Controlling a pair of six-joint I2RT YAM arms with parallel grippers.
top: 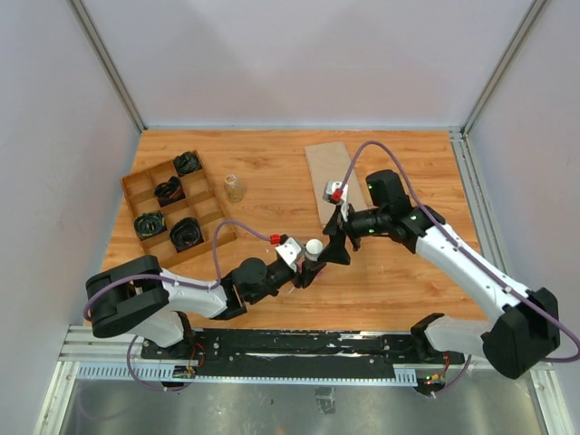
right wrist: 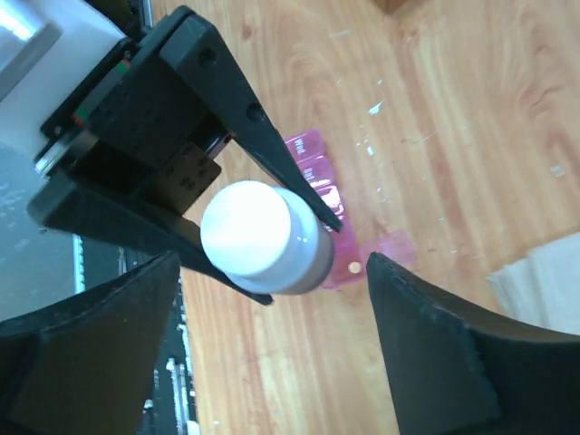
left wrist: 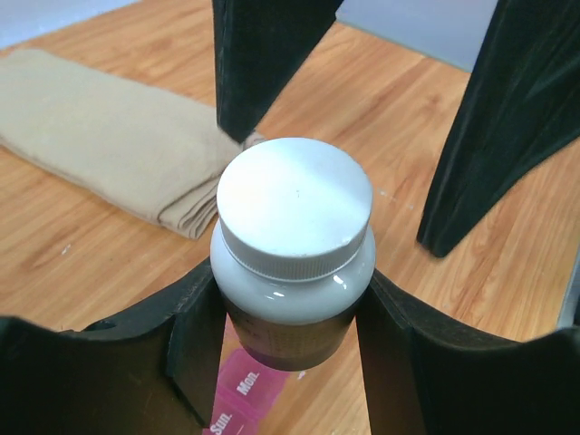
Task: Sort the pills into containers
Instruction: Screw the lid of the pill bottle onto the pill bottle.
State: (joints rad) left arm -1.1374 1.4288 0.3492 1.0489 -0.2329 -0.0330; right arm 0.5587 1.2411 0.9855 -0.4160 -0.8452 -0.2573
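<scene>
- the left gripper (left wrist: pixel 290 313) is closed on the pill bottle (left wrist: pixel 294 294). its fingers press both sides of the body just under the white cap (left wrist: pixel 294 195), and the bottle stands upright, held above the table (top: pixel 390 281).
- the right gripper (right wrist: pixel 270 258) is spread wide, with one finger on each side of the cap and neither touching it. it has hold of nothing.
- the containers (right wrist: pixel 311 168), the pink strip, lie on the table directly below the bottle. one lid (right wrist: pixel 391 246) at the strip's end is flipped open, and a small pale pill (right wrist: pixel 353 268) sits by it.
- the step in hand looks like taking the cap off. to do it well, bring the right fingers level with the ribbed rim, centre them on the cap and close squarely. then twist against a firm left grip so the bottle does not turn along with the cap.
- hold the bottle upright over the strip, so that nothing scatters when the cap comes free.
- a grip too high on the smooth top of the cap would probably slip.
- the bottle covers the middle of the strip in both wrist views, so i cannot tell how many compartments are open or filled. only the "mon" and "sun" lids read clearly.
- the pill is too small to tell whether it lies in a compartment or on the open lid.
- the bottle's contents do not show, and in the top view the strip is partly hidden under the two grippers.
</scene>
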